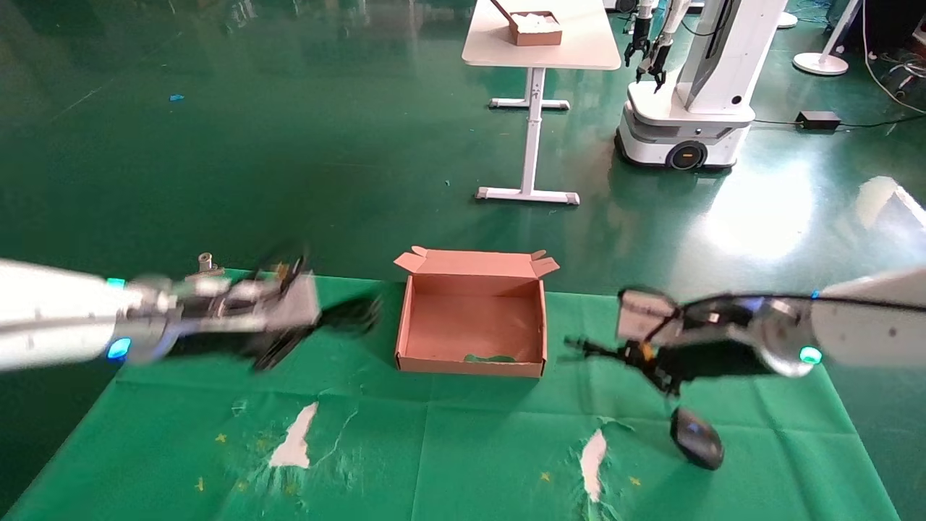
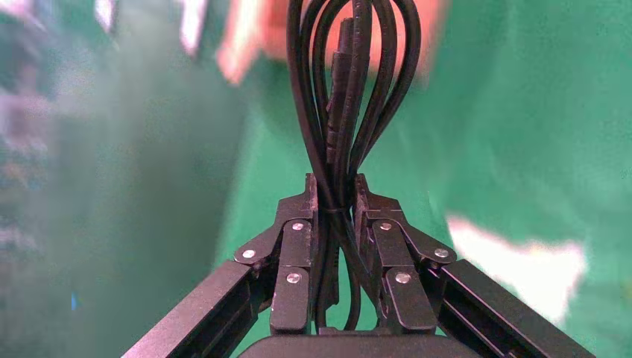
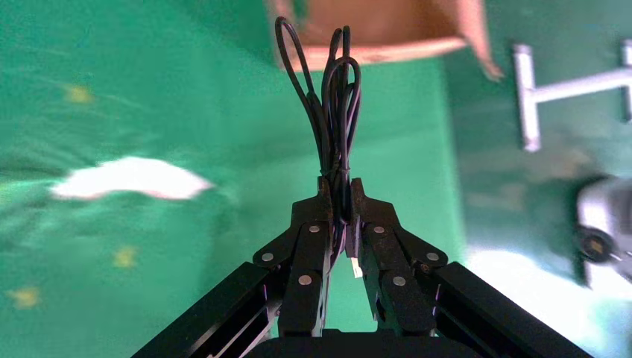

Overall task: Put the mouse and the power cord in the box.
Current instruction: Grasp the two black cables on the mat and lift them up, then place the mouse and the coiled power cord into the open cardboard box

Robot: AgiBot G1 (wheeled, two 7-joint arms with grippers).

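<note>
Green cloth-covered table [image 1: 463, 449], torn in two spots showing white underneath, with small yellow marks. Beyond it a glossy dark green floor [image 1: 289, 130]. Farther back stands a white pedestal table [image 1: 539, 43] carrying a small brown box of white lumps [image 1: 535, 27], and beside it a white wheeled robot [image 1: 687, 94] with dark grippers hanging down.

Shallow brown cardboard box [image 1: 470, 358], flaps up along its far edge, sits open at the far middle of the cloth; nothing in it but a green scrap near the front wall.

Left gripper [image 1: 351, 316] held above the cloth just left of the box, blurred. In the left wrist view its fingers [image 2: 298, 246] are closed tight on a bundle of thick black rubber power cord [image 2: 350, 112], several loops and the plug end sticking out past the tips toward the box.

Right gripper [image 1: 586, 347] held above the cloth right of the box. Fingers [image 3: 309, 246] pinched on the thin black looped wire [image 3: 335, 112] of the mouse. The small glossy black oval mouse [image 1: 696, 438] itself lies near the cloth, below and nearer than the gripper; contact with the cloth cannot be told.

No readable writing or labels.
</note>
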